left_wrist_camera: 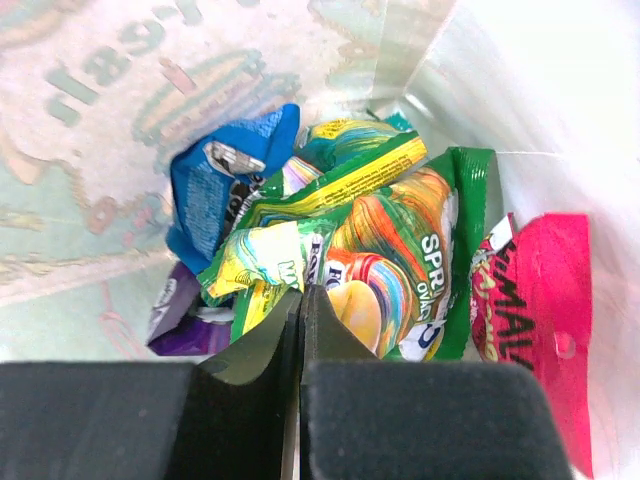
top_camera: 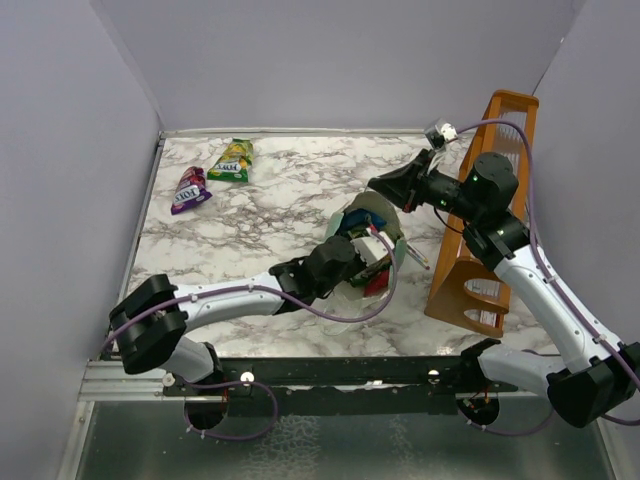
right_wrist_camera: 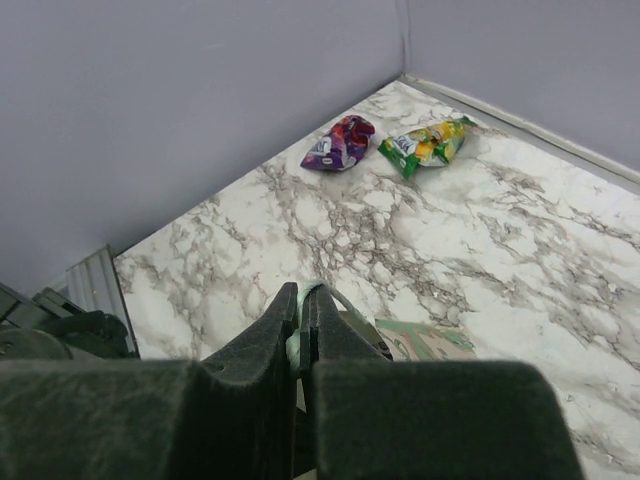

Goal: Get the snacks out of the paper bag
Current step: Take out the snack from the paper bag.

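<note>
- The right gripper (right_wrist_camera: 300, 300) is pinching the rim of the small mint-green paper bag (top_camera: 372, 210), which is standing near the marble table's (top_camera: 280, 200) middle.
- Shiny crinkly snack packets (left_wrist_camera: 390, 260) in green-yellow, blue, purple and pink are lying heaped inside.
- The left gripper (left_wrist_camera: 302, 300) is hanging inside, jaws pressed together against them.

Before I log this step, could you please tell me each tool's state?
Left tool: closed on green-yellow snack.
Right tool: closed on paper bag rim.

Inside the paper bag (left_wrist_camera: 90, 150), the closed pincer (left_wrist_camera: 302, 305) touches a green-yellow packet (left_wrist_camera: 262, 262) amid other snacks (left_wrist_camera: 215, 195).
</note>
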Controlling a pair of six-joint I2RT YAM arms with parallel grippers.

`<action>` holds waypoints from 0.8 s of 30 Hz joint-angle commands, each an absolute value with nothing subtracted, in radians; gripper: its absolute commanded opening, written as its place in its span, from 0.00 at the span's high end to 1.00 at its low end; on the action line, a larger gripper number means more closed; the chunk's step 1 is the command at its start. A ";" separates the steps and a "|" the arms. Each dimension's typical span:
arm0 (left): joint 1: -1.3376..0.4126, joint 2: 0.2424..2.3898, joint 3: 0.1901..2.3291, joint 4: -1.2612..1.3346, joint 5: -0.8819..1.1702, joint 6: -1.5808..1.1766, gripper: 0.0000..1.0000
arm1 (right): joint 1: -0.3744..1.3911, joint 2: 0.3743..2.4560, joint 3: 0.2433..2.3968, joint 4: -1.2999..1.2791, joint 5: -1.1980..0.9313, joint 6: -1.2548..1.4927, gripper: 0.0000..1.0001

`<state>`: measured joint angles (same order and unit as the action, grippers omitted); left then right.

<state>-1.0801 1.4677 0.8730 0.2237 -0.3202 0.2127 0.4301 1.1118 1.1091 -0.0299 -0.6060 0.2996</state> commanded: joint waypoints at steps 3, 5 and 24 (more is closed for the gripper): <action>-1.075 1.342 0.884 0.224 -0.270 0.203 1.00 | 0.430 1.090 1.116 0.045 -0.550 0.265 0.99; -1.076 1.329 0.886 0.211 -0.248 0.196 1.00 | 0.430 1.088 1.117 0.044 -0.550 0.263 0.99; -1.085 1.080 1.013 0.164 -0.063 0.121 1.00 | 0.430 1.122 1.118 0.034 -0.575 0.262 0.99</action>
<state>-1.0821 1.1355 0.9596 0.0883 -0.1051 0.1619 0.4301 1.1244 1.1057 -0.0299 -0.5632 0.2604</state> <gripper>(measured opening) 0.010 0.027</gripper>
